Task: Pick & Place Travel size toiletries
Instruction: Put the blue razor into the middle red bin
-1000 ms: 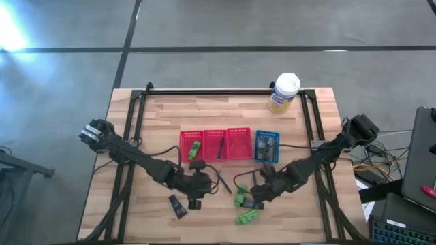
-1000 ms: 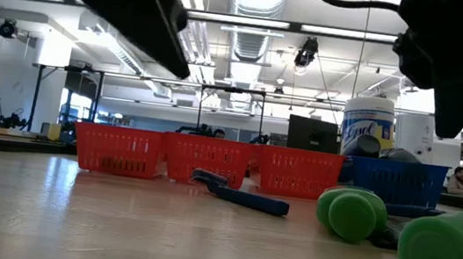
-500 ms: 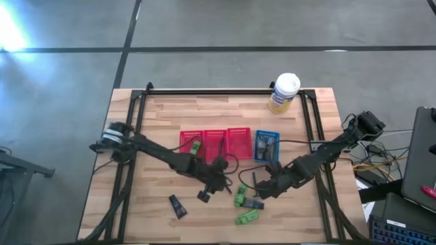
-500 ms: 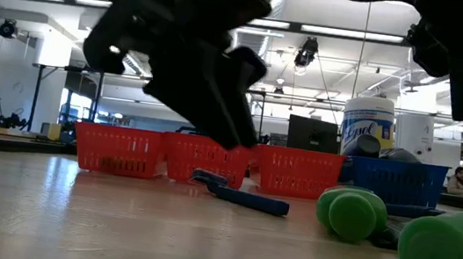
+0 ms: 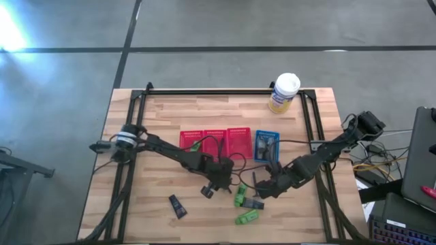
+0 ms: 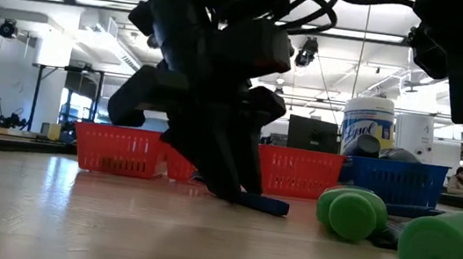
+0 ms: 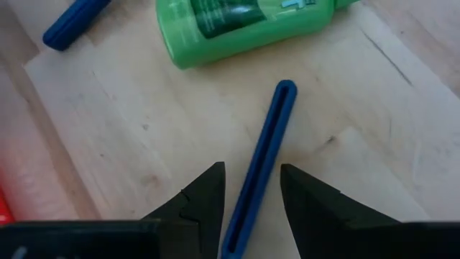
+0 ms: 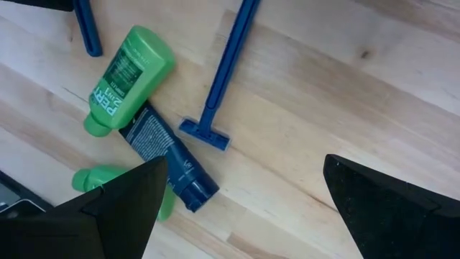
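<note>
My left gripper (image 5: 219,180) is low over the table's middle, open. In the left wrist view its fingers (image 7: 208,191) stand on either side of a thin blue razor handle (image 7: 267,137), apart from it. A bright green mini tube (image 7: 244,21) and a second razor (image 7: 72,27) lie just beyond. My right gripper (image 5: 261,185) hovers wide open to the right. Below it lie a green tube (image 8: 128,75), a small black tube (image 8: 169,164) and a blue razor (image 8: 224,79). One more green tube lies nearer the near edge, and a black tube (image 5: 177,206) lies off to the left.
Three red mesh baskets (image 5: 215,144) and a blue one (image 5: 266,146) stand in a row behind the grippers, with items inside. A big white-and-yellow canister (image 5: 284,92) stands at the far right corner. Bare wood lies left and near.
My left gripper has moved toward the table's right and a little toward the far edge, away from the black tube, and has come down low over the razor in front of the red baskets. The items on the table have stayed in place.
</note>
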You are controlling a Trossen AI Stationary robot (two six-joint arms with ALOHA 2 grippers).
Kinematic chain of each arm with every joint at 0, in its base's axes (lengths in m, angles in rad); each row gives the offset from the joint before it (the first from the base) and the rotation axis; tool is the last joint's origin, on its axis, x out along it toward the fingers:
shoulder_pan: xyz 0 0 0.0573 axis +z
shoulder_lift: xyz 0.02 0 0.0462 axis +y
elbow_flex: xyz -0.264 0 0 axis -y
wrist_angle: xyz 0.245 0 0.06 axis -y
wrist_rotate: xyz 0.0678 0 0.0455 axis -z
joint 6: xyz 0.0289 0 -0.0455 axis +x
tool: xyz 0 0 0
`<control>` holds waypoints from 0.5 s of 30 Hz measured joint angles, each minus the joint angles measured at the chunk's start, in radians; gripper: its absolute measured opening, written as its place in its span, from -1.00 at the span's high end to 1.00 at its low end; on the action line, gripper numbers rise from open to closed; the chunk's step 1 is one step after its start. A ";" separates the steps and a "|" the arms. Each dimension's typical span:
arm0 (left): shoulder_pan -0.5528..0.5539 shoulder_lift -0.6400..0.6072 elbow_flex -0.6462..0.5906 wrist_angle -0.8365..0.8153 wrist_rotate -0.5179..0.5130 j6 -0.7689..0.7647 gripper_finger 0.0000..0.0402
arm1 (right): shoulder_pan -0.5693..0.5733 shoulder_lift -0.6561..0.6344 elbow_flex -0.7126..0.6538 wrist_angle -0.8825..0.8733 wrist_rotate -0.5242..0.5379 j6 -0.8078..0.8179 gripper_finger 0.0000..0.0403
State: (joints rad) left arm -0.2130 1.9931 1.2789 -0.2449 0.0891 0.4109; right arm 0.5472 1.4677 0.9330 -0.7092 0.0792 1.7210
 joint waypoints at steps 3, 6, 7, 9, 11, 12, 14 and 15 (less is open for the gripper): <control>0.005 0.001 -0.003 -0.014 0.004 0.023 0.30 | 0.000 0.000 0.000 0.000 0.000 -0.001 -0.83; 0.009 0.003 -0.003 -0.051 0.006 0.028 0.30 | 0.000 0.000 0.000 0.000 0.000 -0.008 -0.83; 0.009 0.003 -0.002 -0.063 0.007 0.026 0.30 | 0.000 0.000 0.000 0.000 0.000 -0.015 -0.83; 0.009 0.003 -0.002 -0.071 0.012 0.026 0.31 | -0.001 0.000 0.000 0.000 0.002 -0.022 -0.83; 0.010 0.003 -0.003 -0.071 0.029 0.022 0.33 | -0.002 0.000 -0.001 0.000 0.002 -0.023 -0.83; 0.011 0.003 -0.003 -0.072 0.033 0.015 0.36 | -0.002 0.000 -0.001 -0.002 0.002 -0.023 -0.83; 0.009 0.003 -0.003 -0.079 0.037 0.005 0.44 | -0.002 0.000 -0.002 -0.002 0.002 -0.027 -0.83; 0.009 0.003 -0.003 -0.083 0.045 0.003 0.49 | -0.002 0.000 -0.002 -0.003 0.002 -0.028 -0.83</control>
State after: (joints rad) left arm -0.2039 1.9961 1.2755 -0.3279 0.1341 0.4141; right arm 0.5453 1.4677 0.9310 -0.7122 0.0814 1.6935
